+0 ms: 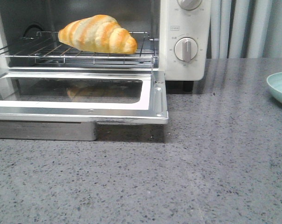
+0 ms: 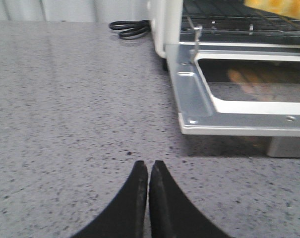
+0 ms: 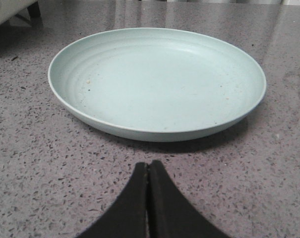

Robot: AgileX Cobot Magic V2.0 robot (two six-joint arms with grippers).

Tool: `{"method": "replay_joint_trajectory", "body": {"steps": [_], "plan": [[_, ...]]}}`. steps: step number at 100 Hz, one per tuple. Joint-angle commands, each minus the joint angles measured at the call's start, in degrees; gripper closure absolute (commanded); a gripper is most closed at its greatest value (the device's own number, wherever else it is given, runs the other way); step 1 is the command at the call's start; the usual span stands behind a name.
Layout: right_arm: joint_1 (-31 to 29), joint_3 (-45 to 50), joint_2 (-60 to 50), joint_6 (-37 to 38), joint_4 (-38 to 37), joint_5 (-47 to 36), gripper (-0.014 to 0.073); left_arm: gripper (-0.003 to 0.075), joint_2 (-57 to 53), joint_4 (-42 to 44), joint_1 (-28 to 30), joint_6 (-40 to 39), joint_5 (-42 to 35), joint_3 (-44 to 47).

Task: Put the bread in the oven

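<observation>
Fingers on both arms are pressed together with nothing between them: the left fingers [image 2: 149,171] sit low in the centre of their view over bare bench [image 2: 75,99], and the right fingers [image 3: 149,171] sit low in theirs, just short of an empty pale green dish [image 3: 157,82]. From where I stand the bread [image 1: 98,34] is already in the oven [image 1: 185,42], lying on the wire rack [image 1: 47,53] in the upper left of the front view. It lies on its side with its long axis running across the opening, roughly parallel to the rack's front bar; its tapered tip points to the right, toward the dials [image 1: 186,49], and that end dips slightly lower than the broad, striped end on the left. It rests toward the front of the rack, close to the edge. The glass door [image 1: 80,91] is still dropped fully open, flat and level, with a faint reflection of the roll in the pane. I would say the placing is done and only the door remains, if closing it is wanted. The risk I see is there: a swing of the door that jars the rack could roll the bread forward off the front bar, and closed fingers coming in low could knock the door's corner rather than catch it.
</observation>
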Motion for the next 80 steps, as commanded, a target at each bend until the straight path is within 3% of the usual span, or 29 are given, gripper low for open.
{"method": "replay_joint_trajectory", "body": {"steps": [1, 80], "plan": [[-0.3, 0.7, -1.3, -0.6, 0.0, -1.5, 0.0662, 0.0741, -1.7, -1.0, 1.7, 1.1, -3.5, 1.4], [-0.3, 0.7, -1.3, -0.6, 0.0, -1.5, 0.0662, 0.0741, -1.7, -1.8, 6.1, 1.2, -0.9, 1.4]]}}
